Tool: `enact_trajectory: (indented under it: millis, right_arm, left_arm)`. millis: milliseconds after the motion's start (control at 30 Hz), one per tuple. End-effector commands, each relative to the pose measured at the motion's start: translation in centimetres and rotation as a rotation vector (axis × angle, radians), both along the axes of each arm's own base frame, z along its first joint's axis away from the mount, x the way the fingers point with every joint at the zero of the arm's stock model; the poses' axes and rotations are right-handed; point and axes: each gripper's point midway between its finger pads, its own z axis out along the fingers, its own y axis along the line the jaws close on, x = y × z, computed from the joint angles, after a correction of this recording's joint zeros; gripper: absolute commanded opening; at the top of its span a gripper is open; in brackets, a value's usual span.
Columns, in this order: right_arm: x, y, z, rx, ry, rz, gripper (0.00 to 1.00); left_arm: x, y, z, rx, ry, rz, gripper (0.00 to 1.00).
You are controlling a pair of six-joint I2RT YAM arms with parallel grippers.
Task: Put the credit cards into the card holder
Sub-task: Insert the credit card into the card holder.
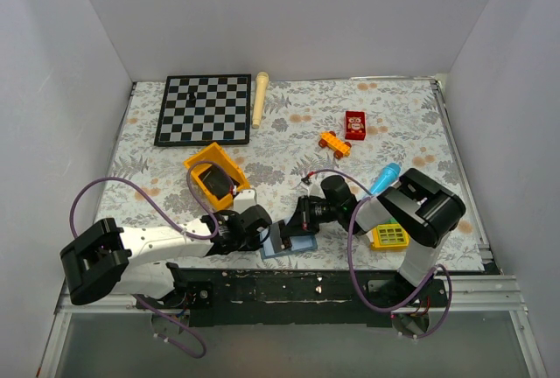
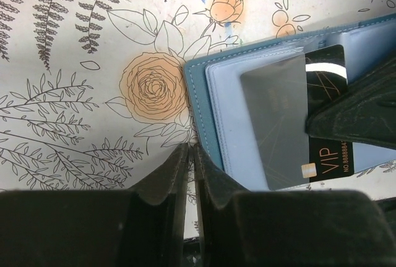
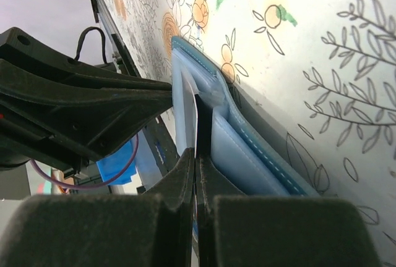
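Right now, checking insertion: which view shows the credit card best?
Left wrist: the credit card shows its face, partly inside the card holder. Right wrist shows only its edge, pinched in the right gripper; the top view, a speck.

White links, black joints, purple cables, black fingers.

"What's the right claw got hold of?"

"A black credit card, seen edge-on and pinched tight between both fingers. The card's far end sits between the pale blue leaves of the card holder."

"And the holder itself?"

"It's open, lying on the flowered table close to its edge. The outer cover is a darker blue with stitching."

"What's that black shape coming in from the side?"

"That's the left claw. Its tips are close together, right at the holder's rim, but I can't tell if they touch it. A purple cable loops beneath it."
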Motion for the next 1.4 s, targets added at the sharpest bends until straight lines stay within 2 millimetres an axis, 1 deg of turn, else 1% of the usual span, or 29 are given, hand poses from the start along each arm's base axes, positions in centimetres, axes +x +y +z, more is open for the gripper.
enact_trajectory:
  millis: [0, 167, 267, 333, 467, 500, 567, 600, 633, 800, 900, 933, 1033, 1167, 1367]
  right_arm:
    - [0.5, 1.3, -0.3, 0.0, -0.016, -0.056, 0.01]
    - [0.6, 1.7, -0.6, -0.006, -0.017, -0.096, 0.01]
    - [0.4, 2.0, -0.1, 0.004, -0.03, -0.08, 0.02]
    - [0.2, 1.8, 0.2, 0.004, -0.046, -0.07, 0.07]
    - [0.1, 1.3, 1.1, -0.036, -0.098, -0.044, 0.23]
    - [0.1, 1.0, 1.2, -0.053, -0.111, -0.039, 0.39]
    - [0.2, 0.7, 1.9, -0.082, -0.146, -0.023, 0.46]
    - [0.1, 0.4, 1.9, -0.107, -0.161, -0.012, 0.47]
    - [0.4, 0.3, 2.4, -0.121, -0.179, -0.012, 0.48]
    - [1.0, -1.2, 3.0, -0.253, -0.245, 0.001, 0.49]
    - [1.5, -2.4, 3.0, -0.339, -0.278, -0.004, 0.49]
    - [1.4, -3.1, 2.7, -0.385, -0.272, -0.005, 0.49]
    - [1.8, -3.8, 2.6, -0.43, -0.293, -0.009, 0.49]
    - [1.8, -3.9, 2.4, -0.442, -0.291, -0.003, 0.49]
    - [1.6, -2.8, 1.8, -0.4, -0.254, 0.019, 0.44]
  left_arm:
    - [-0.7, -0.6, -0.7, -0.021, 0.036, -0.022, 0.08]
    - [-0.7, -0.7, -0.7, -0.028, 0.039, -0.027, 0.07]
    - [-0.7, -0.7, -0.7, -0.028, 0.036, -0.026, 0.07]
    - [-0.7, -0.7, -0.7, -0.028, 0.036, -0.025, 0.07]
    - [-0.8, -0.6, -0.8, -0.026, 0.039, -0.022, 0.07]
    - [-0.7, -0.6, -0.8, -0.026, 0.038, -0.02, 0.07]
    - [-0.8, -0.6, -0.8, -0.026, 0.038, -0.02, 0.07]
    - [-0.8, -0.6, -0.8, -0.026, 0.038, -0.02, 0.07]
    - [-0.7, -0.6, -0.8, -0.027, 0.036, -0.019, 0.07]
    - [-0.6, -0.7, -0.8, -0.025, 0.036, -0.022, 0.06]
    - [-0.6, -0.8, -0.9, -0.019, 0.037, -0.026, 0.06]
    - [-0.5, -0.8, -0.9, -0.017, 0.037, -0.025, 0.06]
    - [-0.5, -0.9, -0.9, -0.017, 0.036, -0.029, 0.06]
    - [-0.5, -0.8, -0.9, -0.013, 0.035, -0.035, 0.06]
    - [-0.5, -0.9, -0.8, -0.016, 0.034, -0.033, 0.05]
